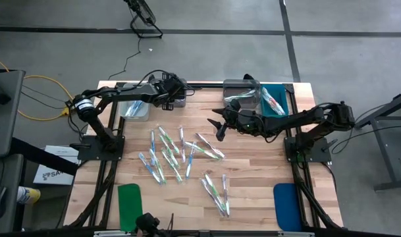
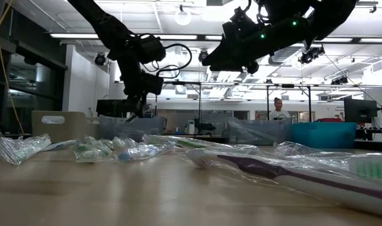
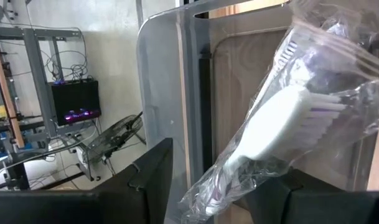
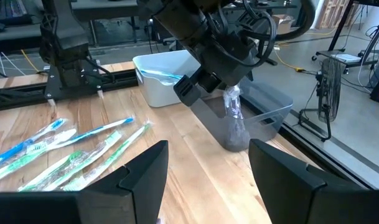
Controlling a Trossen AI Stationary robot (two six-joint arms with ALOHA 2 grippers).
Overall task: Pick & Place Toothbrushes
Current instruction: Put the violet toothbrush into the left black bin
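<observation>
Several wrapped toothbrushes [image 1: 180, 155] lie loose on the middle of the wooden table [image 1: 253, 197]. My left gripper [image 1: 177, 89] hovers at the far left over a clear bin [image 4: 264, 118]. Between its parted fingers passes one toothbrush [image 3: 270, 130] in a clear wrapper, with a white head and purple accents. In the right wrist view this toothbrush [image 4: 234, 118] hangs upright below the gripper, its lower end inside the clear bin. My right gripper [image 1: 218, 125] waits open above the table's middle, holding nothing. My left gripper stands with its fingers apart on either side of the wrapped toothbrush's handle end [image 3: 205, 196]. They come from above, slanting down toward the right. Whether either finger [image 3: 152, 180] touches the wrapper, I cannot tell.
A white bin [image 4: 161, 74] holding blue toothbrushes stands next to the clear bin. At the far right are another clear bin [image 1: 240, 89] and a teal bin [image 1: 279, 102]. A green pad [image 1: 130, 204] and a blue pad [image 1: 287, 204] lie near the front edge.
</observation>
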